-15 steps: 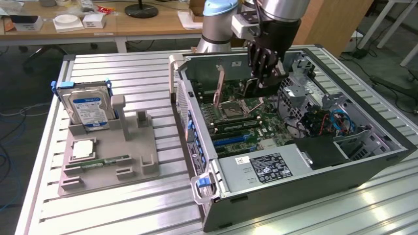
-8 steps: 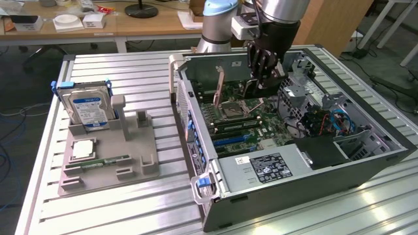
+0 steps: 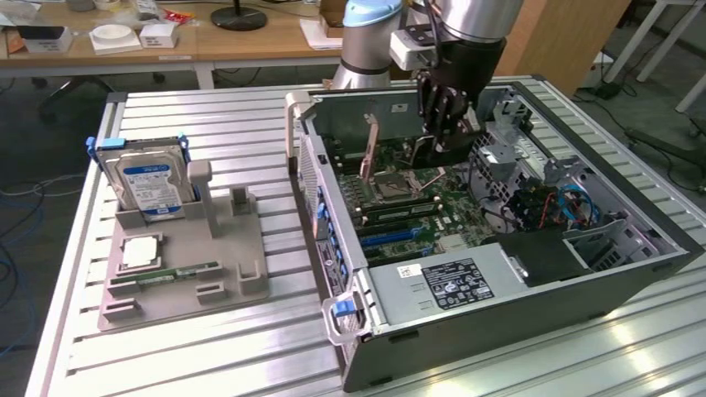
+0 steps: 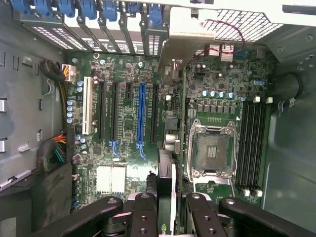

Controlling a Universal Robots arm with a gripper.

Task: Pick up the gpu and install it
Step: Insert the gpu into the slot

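One thin, flat, dark gpu card [image 4: 167, 170] is clamped edge-on between the black jaws, inside the open grey computer case [image 3: 530, 322], upper middle of the exterior view. Its long axis runs parallel to the long blue motherboard slot [image 4: 141, 113], seemingly just beside it rather than over it.

Tally: one open computer case [image 3: 497, 322], one gpu [image 4: 172, 64], one hard drive [image 3: 152, 184], one memory stick [image 3: 165, 274], one grey holder [image 3: 221, 248], one robot arm [image 3: 480, 16], one processor socket [image 4: 213, 148], one blue slot [image 4: 141, 113], one white slot [image 4: 88, 106].
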